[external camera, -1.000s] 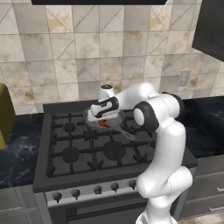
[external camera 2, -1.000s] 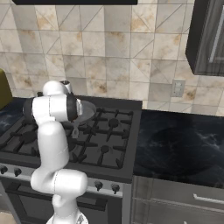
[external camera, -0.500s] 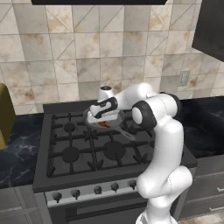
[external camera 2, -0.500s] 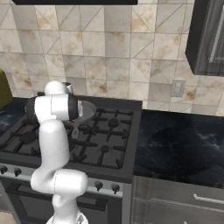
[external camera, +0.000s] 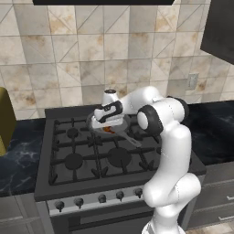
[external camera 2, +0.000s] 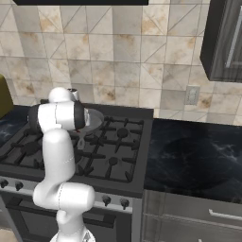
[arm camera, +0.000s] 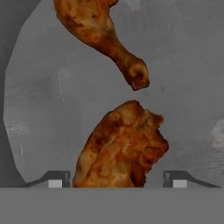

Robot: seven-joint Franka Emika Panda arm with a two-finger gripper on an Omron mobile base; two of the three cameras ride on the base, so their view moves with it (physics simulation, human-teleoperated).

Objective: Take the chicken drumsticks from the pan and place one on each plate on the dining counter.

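The gripper (arm camera: 114,179) is lowered into the pan (arm camera: 52,109) at the back of the stove (external camera: 82,155), its fingertips (arm camera: 54,179) standing apart on either side of a drumstick (arm camera: 122,146). That drumstick is orange-brown with a glazed, wrinkled skin, its thick meaty end between the tips. The second drumstick (arm camera: 98,30) lies just beyond on the grey pan floor, its knobbed bone end close to the first.

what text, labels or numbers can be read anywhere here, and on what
None: no words, labels, brands or numbers can be read in any view.
The stove knobs carry no marks that can be read.
The pan, the two drumsticks, the wall tiles and the wall outlet bear no writing.
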